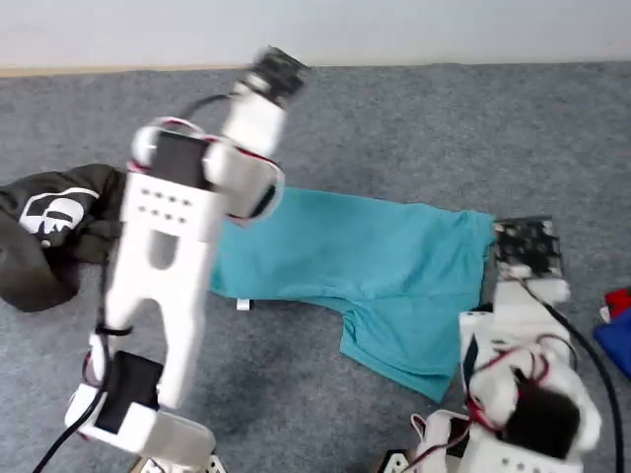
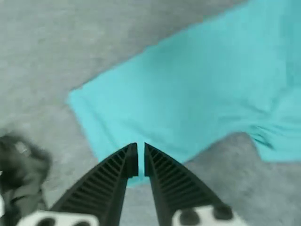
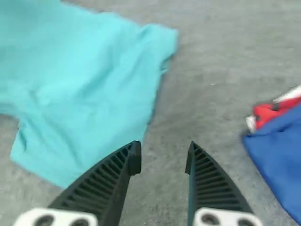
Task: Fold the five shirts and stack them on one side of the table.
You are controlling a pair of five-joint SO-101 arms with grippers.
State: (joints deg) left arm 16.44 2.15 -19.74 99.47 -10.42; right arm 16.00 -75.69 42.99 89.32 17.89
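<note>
A teal shirt [image 1: 365,256] lies spread and partly creased in the middle of the grey table [image 1: 414,118]. My left arm [image 1: 168,236] stands tall over the shirt's left end. Its gripper [image 2: 139,149] hangs shut and holds nothing, above the edge of the teal shirt [image 2: 197,89]. My right arm [image 1: 523,335] sits at the near right, beside the shirt's right sleeve. Its gripper [image 3: 163,151] is open over bare table, just off the edge of the teal shirt [image 3: 80,89]. A crumpled black shirt [image 1: 49,232] with a white print lies at the far left.
A blue shirt [image 3: 277,150] and a red one [image 3: 277,110] lie bunched at the right edge [image 1: 616,325]. The black shirt [image 2: 19,165] lies close to the left gripper. Bare grey table stretches along the back and in front of the teal shirt.
</note>
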